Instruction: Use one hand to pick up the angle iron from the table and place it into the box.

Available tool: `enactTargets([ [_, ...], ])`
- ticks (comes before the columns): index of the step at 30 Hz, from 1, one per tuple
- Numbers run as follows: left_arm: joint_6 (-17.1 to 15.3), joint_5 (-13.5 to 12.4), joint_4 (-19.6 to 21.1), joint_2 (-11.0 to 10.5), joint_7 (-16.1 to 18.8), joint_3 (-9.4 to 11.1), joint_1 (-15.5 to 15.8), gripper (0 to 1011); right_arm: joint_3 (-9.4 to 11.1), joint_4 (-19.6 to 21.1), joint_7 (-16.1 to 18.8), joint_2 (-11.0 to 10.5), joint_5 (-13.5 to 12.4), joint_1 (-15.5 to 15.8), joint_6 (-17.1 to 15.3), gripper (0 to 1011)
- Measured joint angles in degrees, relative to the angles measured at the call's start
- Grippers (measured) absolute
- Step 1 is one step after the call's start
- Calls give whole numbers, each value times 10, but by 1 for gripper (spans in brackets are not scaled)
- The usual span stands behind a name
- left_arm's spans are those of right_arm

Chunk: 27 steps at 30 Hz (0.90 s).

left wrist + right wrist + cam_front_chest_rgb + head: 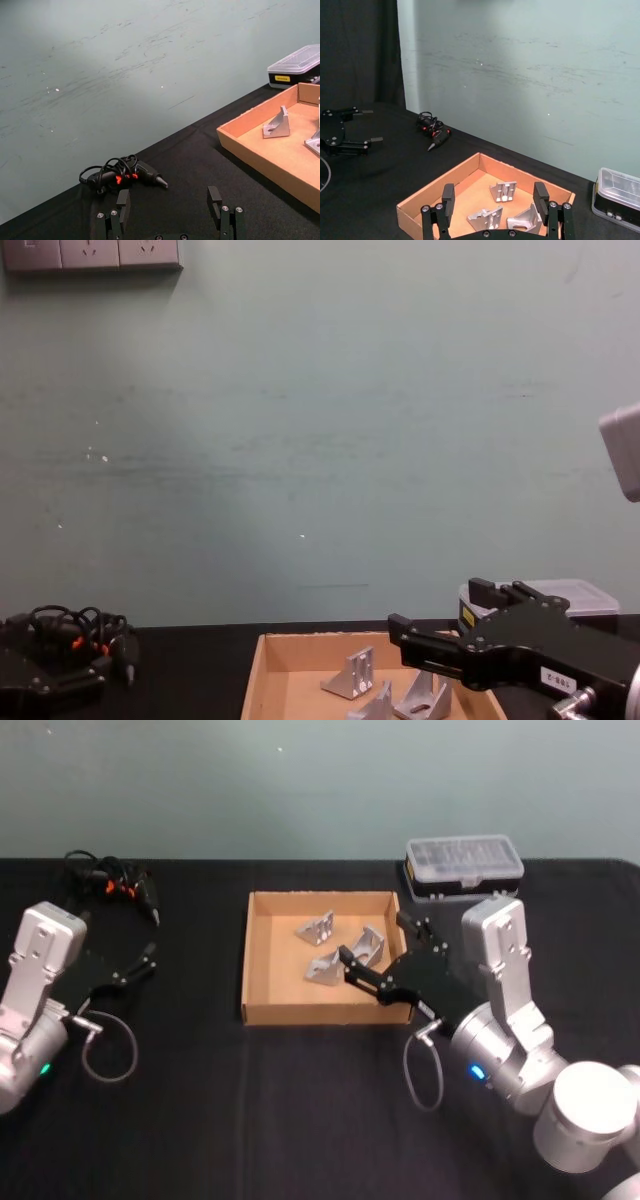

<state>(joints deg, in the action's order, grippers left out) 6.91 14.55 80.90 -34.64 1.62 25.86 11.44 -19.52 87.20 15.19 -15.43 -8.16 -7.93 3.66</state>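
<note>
Three grey angle irons (318, 928) (368, 944) (322, 967) lie inside the tan cardboard box (246, 960) at the middle of the black table (200, 1110). My right gripper (375, 938) hovers over the box's right side, open, with nothing between its fingers. In the right wrist view its fingertips (448, 197) frame the angle irons (504, 191) (485, 218) (526, 220) below. In the chest view the right gripper (440, 610) hangs above the box rim (255, 680). My left gripper (135, 970) rests open at the table's left, well away from the box.
A clear-lidded plastic case (464, 865) stands behind the box's right corner. A black tool with orange marks and a tangled cable (115, 885) lies at the back left. Cable loops hang by each wrist (110, 1050) (425, 1070).
</note>
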Motion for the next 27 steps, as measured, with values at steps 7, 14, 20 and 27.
enactTargets([
  [7,0,0,0,0,0,0,0,1011,-1,0,0,0,0,-1,0,1000],
  [14,0,0,0,0,0,0,0,1011,-1,1,0,0,0,-2,1,1000],
  [20,0,0,0,0,0,0,0,1011,-2,1,0,0,0,-2,1,1000],
  [27,0,0,0,0,0,0,0,1011,-2,1,0,0,0,-2,1,1002],
])
